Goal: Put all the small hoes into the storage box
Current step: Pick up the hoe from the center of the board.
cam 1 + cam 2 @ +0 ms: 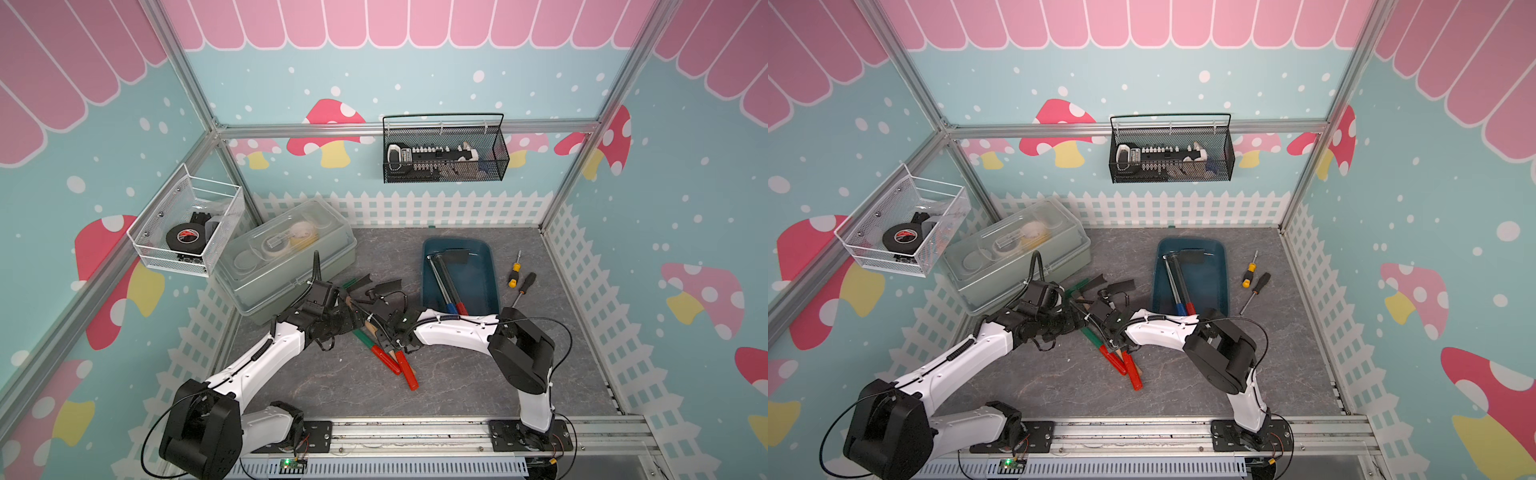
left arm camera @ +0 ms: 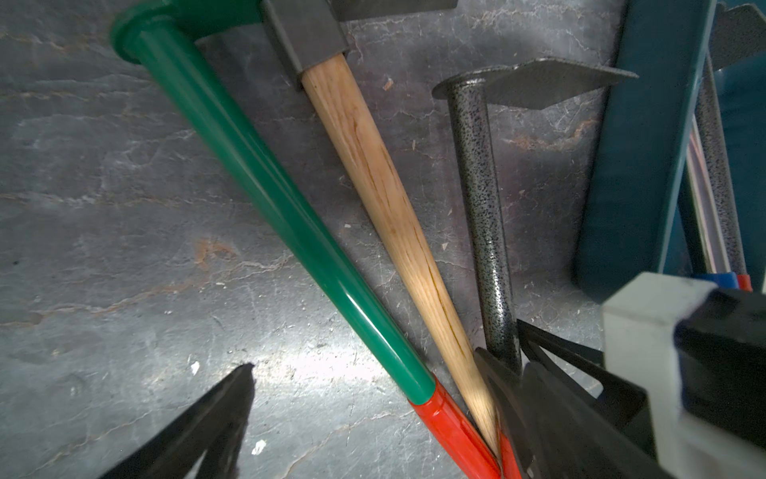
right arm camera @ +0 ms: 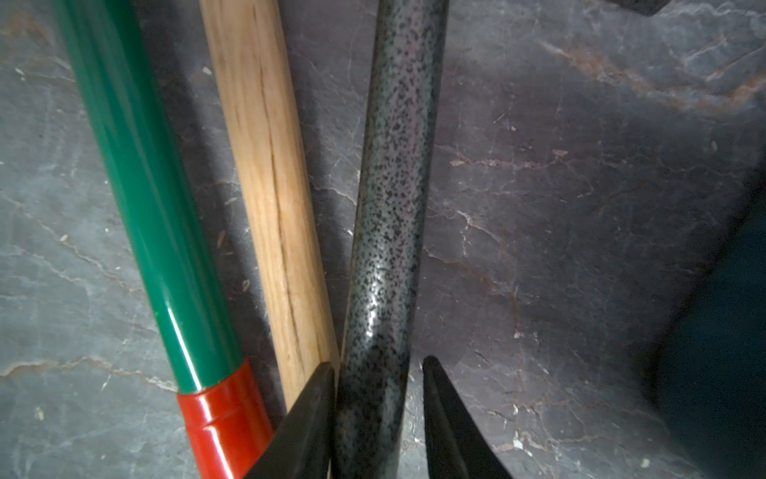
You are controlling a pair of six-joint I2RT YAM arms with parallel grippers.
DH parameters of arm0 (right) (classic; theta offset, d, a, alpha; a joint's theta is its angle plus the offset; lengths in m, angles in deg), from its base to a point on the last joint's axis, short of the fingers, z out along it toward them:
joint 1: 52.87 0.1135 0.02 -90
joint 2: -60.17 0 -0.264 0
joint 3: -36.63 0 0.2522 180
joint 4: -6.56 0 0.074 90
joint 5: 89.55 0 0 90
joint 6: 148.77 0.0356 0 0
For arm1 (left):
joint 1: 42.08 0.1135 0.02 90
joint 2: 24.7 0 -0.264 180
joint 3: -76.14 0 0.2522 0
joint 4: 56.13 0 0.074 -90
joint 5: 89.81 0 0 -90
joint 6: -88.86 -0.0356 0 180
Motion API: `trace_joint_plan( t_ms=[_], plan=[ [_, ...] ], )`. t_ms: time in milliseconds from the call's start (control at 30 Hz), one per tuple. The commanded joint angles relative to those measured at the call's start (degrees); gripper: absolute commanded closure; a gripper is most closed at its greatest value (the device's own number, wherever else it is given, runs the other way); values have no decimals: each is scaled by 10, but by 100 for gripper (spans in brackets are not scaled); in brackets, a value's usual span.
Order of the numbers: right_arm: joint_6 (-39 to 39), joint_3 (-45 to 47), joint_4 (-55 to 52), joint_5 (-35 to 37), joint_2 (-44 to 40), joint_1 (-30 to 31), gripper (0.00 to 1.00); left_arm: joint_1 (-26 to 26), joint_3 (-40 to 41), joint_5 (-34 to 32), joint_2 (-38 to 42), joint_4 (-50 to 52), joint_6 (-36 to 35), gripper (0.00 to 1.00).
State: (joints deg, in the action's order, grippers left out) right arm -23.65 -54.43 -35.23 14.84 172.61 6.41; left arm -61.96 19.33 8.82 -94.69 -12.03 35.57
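Grey marbled sheet forms the surface (image 1: 457, 386). On its far right part the storage box (image 1: 478, 282), a shallow dark teal plastic tray with rounded corners, is set with its long side running away from the robot. Two hoes (image 1: 446, 286) are already laid in it, their grips over the near rim.

Just left of the tray three more tools are fanned out, converging toward the robot: a green-handled hoe (image 2: 265, 195), a wooden-handled hoe (image 2: 385, 199) and, closest to the tray, the small hoe (image 3: 389, 232) with the speckled grey metal handle. Its long axis is seen to run nearly parallel to the tray's long side, blade at the far end, so a lift and a sideways carry to the right are judged to be called for.

The right claw (image 3: 378, 363), on the nearer arm, is set astride this handle. It is narrowed, with one jaw touching and a thin gap left at the other. The left claw (image 2: 364, 361) is spread wide over the other two handles, with nothing held.
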Motion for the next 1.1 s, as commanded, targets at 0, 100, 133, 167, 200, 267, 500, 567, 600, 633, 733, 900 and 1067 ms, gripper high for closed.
trace_joint_plan(
  t_ms=[0,100,133,167,200,267,500,567,600,633,733,900,1067],
  plan=[
    [11,-1,-7,1,21,0,68,5,7,2,4,-1,2,1],
    [13,3,-6,9,19,-1,71,5,6,2,4,-1,1,1],
    [13,5,-5,11,19,-2,72,5,5,2,4,-1,2,1],
    [13,6,-4,10,19,-4,73,5,5,2,4,-2,1,1],
    [13,6,-4,10,20,-5,74,5,5,1,4,-2,1,1],
    [12,7,-2,12,20,-6,76,4,5,1,2,-1,1,1],
    [8,11,-3,22,6,-11,82,5,4,2,1,-2,1,1],
    [5,11,-4,24,-2,-12,85,4,2,1,-1,-2,0,1],
    [4,10,-7,26,-7,-13,86,4,1,1,-2,-3,0,1],
    [1,9,-9,28,-13,-13,87,5,1,1,-3,-3,0,1],
    [-6,1,-21,31,-29,-15,89,5,0,6,-7,-5,1,1],
    [-18,-13,-41,36,-69,-16,91,5,-2,17,-9,-13,6,1],
    [-36,-37,-69,44,-95,-17,91,6,-8,19,-14,-14,7,1]
  ],
)
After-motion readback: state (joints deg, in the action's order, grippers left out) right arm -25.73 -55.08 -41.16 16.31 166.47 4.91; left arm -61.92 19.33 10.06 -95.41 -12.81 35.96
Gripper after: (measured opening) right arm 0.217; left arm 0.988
